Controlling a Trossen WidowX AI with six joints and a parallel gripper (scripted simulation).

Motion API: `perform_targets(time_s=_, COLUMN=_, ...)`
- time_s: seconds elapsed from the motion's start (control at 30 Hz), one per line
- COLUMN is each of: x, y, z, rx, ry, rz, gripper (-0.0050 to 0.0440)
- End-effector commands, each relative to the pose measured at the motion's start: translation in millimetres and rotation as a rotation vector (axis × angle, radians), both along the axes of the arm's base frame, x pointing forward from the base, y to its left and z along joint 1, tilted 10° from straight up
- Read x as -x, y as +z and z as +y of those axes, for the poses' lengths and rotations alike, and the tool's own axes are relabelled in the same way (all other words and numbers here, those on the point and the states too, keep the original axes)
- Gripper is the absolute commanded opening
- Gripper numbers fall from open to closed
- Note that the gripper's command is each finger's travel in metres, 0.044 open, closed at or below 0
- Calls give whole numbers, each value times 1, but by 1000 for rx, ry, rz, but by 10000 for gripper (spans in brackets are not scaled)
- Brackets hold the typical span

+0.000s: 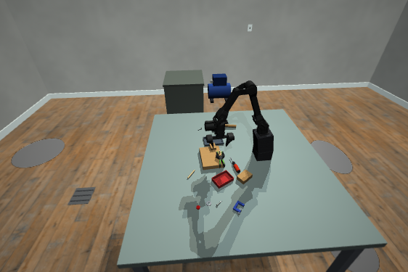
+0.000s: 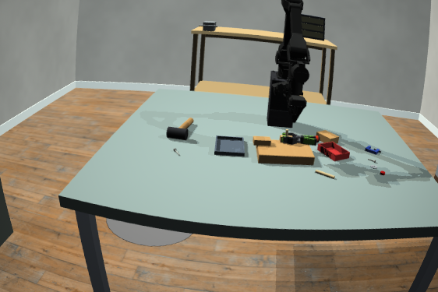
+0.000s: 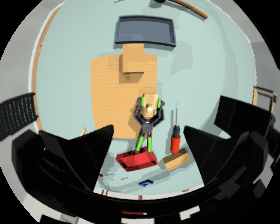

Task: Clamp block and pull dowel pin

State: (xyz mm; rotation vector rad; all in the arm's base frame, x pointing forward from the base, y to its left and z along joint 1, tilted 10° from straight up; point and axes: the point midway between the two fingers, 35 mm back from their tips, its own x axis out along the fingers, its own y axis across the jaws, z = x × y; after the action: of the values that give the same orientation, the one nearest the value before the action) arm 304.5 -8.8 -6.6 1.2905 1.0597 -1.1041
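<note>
The wooden board (image 1: 207, 159) (image 2: 284, 155) (image 3: 106, 95) lies on the table. A wooden stop (image 2: 262, 141) (image 3: 133, 59) sits at its far edge in the wrist view. The small block (image 3: 151, 97) is on the board's right part, apart from that stop, its dowel pin (image 2: 287, 133) (image 3: 149, 108) standing up. The spring clamp (image 1: 222, 162) (image 2: 309, 139) (image 3: 147, 128) lies with its jaws on either side of the block and green handles toward the red tray. Contact at the jaw tips is too small to tell. My gripper (image 1: 220, 144) (image 2: 294, 121) (image 3: 150, 129) is open and empty above the clamp.
A red tray (image 1: 222, 179) (image 2: 333, 151) (image 3: 136, 161), a loose wooden block (image 1: 245, 176) and a screwdriver (image 1: 236, 166) (image 3: 175, 140) lie near the handles. A dark tray (image 2: 230, 146) (image 3: 145, 31) and a mallet (image 2: 178, 133) are beyond the stop. A loose stick (image 2: 325, 174) lies beside the board.
</note>
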Motion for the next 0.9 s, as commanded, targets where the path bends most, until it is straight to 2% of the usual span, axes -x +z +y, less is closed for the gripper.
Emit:
perform_targets(time_s=0.0, x=3, y=-2, z=-9, rx=-5, ry=0, rz=0, gripper=440)
perform_targets(time_s=0.37, x=2, y=-10, z=-12, rx=-5, ry=0, rz=-1, gripper=440)
perform_targets(time_s=0.87, x=-3, y=-33, z=-13, rx=-5, ry=0, rz=-1, gripper=440)
